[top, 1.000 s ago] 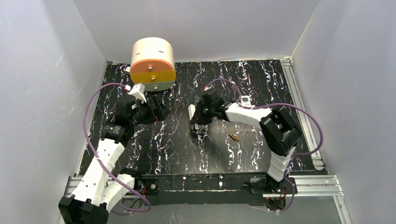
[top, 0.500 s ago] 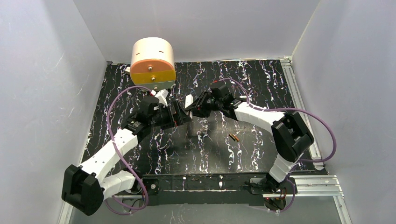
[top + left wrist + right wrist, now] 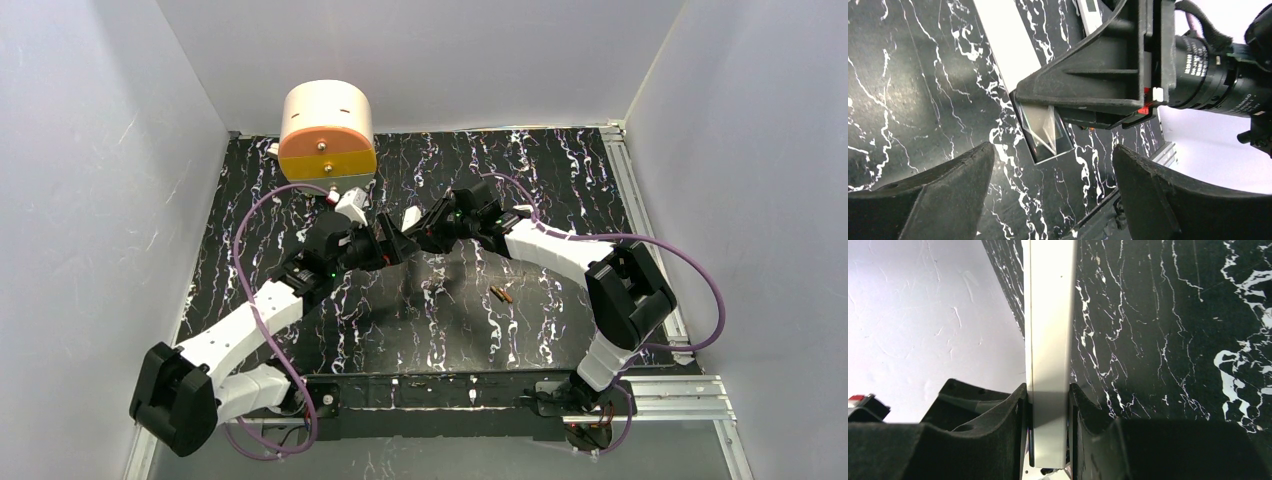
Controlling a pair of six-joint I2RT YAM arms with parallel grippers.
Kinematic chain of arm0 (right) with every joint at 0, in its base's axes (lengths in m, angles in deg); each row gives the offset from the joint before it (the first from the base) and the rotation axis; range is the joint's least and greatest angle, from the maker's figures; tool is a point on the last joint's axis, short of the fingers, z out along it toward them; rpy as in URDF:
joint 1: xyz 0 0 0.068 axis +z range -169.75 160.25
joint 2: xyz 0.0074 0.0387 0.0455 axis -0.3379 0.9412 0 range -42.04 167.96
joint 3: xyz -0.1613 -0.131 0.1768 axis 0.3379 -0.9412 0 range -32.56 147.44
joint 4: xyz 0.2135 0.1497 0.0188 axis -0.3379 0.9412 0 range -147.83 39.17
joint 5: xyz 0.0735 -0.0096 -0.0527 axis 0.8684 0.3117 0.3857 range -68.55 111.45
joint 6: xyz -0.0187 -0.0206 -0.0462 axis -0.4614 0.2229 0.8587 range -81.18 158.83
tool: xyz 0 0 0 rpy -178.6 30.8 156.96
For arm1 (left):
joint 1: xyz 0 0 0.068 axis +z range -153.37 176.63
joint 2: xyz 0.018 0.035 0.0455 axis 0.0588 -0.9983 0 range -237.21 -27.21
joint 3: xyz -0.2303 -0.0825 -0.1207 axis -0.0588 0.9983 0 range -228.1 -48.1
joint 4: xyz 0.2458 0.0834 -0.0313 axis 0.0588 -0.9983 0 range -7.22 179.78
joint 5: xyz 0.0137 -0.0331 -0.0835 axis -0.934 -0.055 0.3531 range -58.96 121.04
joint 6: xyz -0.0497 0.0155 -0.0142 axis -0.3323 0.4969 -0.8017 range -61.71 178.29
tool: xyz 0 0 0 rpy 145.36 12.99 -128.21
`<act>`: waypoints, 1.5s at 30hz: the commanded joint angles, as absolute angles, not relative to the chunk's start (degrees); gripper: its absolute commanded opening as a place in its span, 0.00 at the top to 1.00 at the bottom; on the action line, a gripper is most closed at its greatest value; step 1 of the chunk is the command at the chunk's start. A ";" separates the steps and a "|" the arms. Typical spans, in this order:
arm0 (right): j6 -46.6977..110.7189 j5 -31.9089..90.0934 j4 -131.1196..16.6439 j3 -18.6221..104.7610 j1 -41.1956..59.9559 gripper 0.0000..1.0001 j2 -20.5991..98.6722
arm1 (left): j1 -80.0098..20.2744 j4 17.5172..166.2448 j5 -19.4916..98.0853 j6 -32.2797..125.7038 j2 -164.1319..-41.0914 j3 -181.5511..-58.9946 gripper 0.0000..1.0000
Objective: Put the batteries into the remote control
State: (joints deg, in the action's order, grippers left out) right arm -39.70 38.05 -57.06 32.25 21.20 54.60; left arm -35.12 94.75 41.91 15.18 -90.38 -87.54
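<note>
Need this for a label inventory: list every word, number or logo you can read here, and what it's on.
Nothing reads cleanly.
White print on the right arm's black motor housing: too small and turned sideways to read.
remote control: display window shows, no legible characters.
white bar: plain, no text.
batteries: too small to read.
</note>
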 commanded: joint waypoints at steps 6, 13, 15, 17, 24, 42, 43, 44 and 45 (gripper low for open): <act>-39.54 36.96 -55.90 34.16 21.30 0.79 52.65 | -35.45 94.47 42.09 14.45 -95.86 -90.83 0.48; -39.66 36.77 -55.94 34.30 21.30 0.79 53.28 | -35.45 93.19 42.57 14.13 -98.12 -92.33 0.65; -39.60 37.21 -56.32 34.24 21.37 0.79 53.40 | -35.46 93.02 43.15 14.52 -98.77 -92.78 0.77; -39.34 37.83 -57.36 33.77 21.31 0.79 53.12 | -35.45 91.76 44.37 15.92 -99.69 -94.11 0.91; -27.01 36.94 -58.93 29.71 19.57 0.31 47.75 | -33.71 77.57 55.13 23.59 -101.94 -103.01 1.00; -17.87 58.41 -94.82 10.94 8.72 0.02 29.69 | -22.57 93.65 98.54 -0.69 -99.73 -105.94 1.00; -18.50 58.23 -94.78 11.25 8.67 0.02 30.06 | -22.61 93.86 98.73 -1.24 -99.67 -106.30 1.00; -19.49 58.19 -94.99 11.72 8.72 0.02 30.45 | -22.54 93.62 98.75 -1.24 -99.44 -106.59 1.00; -20.47 57.63 -95.34 11.88 8.62 0.02 30.55 | -22.54 93.63 98.77 -1.26 -99.23 -106.73 1.00</act>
